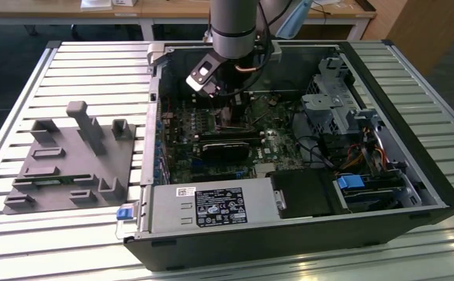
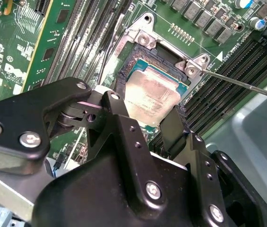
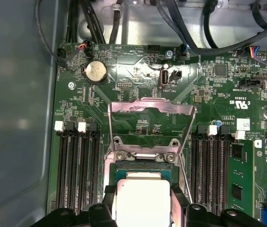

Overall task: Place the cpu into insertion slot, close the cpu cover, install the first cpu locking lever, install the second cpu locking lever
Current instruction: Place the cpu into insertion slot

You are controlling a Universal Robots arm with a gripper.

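Slatted silver metal forms the desk (image 1: 71,70) on which a black computer case (image 1: 289,243) lies open on its side. A grey moulded parts holder (image 1: 63,158) sits just beside it, toward the exterior view's left. The grey robot arm (image 1: 233,26) reaches from above into the case, over the green motherboard (image 1: 188,126). In the first wrist view the cpu cover (image 3: 150,120), a thin silver frame, stands swung up and open on its hinge, with the board showing through its window. At its foot sits the insertion slot (image 3: 142,165), flanked on both sides by rows of long black memory slots (image 3: 76,170). The cpu (image 2: 152,97), dull silver on top, sits squarely in the slot's black frame with teal edging showing round it; whether it is fully seated I cannot tell. The black fingers (image 2: 118,113) are drawn in to the chip's width, one against each of two opposite edges, gripping it. A thin wire locking lever (image 2: 246,85) angles away from the socket's corner.
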